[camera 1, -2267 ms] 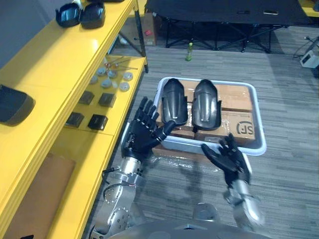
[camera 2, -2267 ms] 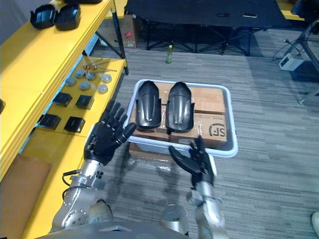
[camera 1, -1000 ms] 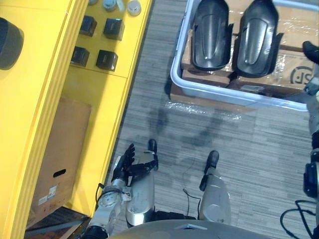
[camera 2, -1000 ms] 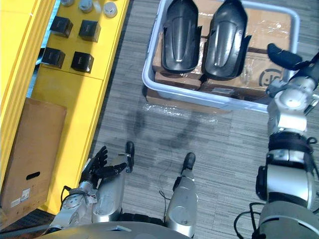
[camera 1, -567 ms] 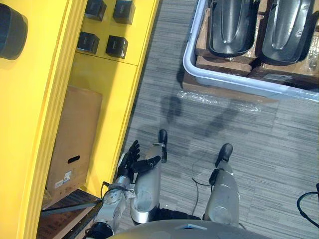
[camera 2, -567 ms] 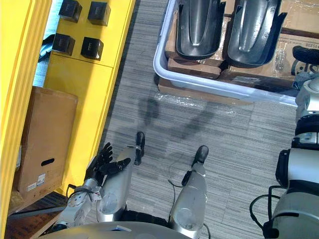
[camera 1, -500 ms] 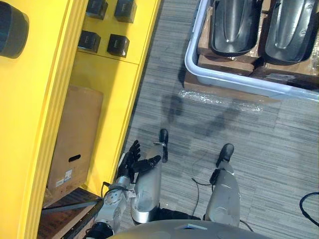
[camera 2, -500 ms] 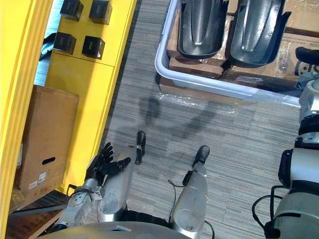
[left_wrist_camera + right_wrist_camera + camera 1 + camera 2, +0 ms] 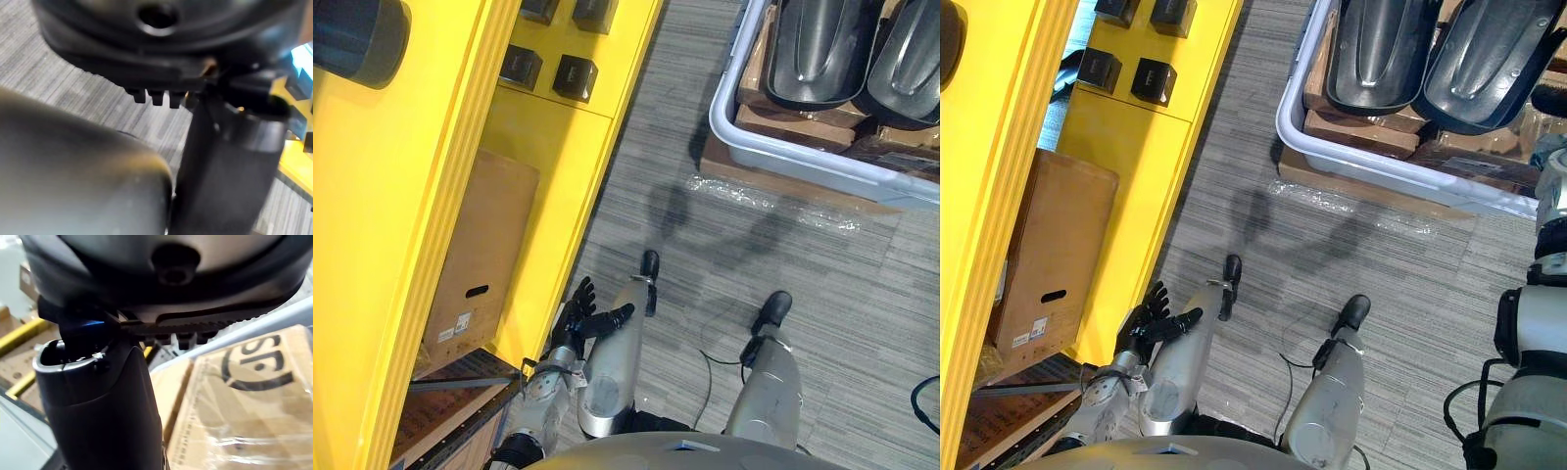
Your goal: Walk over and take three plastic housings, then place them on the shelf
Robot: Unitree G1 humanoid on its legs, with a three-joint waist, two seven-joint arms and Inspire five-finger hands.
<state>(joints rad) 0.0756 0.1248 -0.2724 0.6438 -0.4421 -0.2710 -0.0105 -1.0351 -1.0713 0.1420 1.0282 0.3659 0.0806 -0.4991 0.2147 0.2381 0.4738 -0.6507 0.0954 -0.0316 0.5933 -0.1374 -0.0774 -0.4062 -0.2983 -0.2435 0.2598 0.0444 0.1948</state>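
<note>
Two dark glossy plastic housings [image 9: 1381, 54] [image 9: 1489, 64] lie side by side on cardboard boxes inside a white tray [image 9: 1371, 157] on the floor ahead. A third dark housing [image 9: 357, 39] rests on the yellow shelf's [image 9: 431, 196] top level at the far left. My left hand [image 9: 585, 318] hangs low beside the shelf's foot, open with fingers spread and holding nothing. My right hand [image 9: 1549, 103] sits at the right edge by the tray's near corner; its thumb [image 9: 102, 401] is straight and empty, with the printed cardboard [image 9: 244, 396] just past it.
Small black boxes [image 9: 576, 76] sit on the shelf's lower level. A brown cardboard box [image 9: 475, 264] stands under the shelf. Grey carpet floor [image 9: 685, 245] lies between the shelf and the tray.
Both hands dropped from in front of the tray, the left down by the shelf's foot, the right out to the tray's right side. The camera tilted down and then shifted a little; the housings have not moved.
</note>
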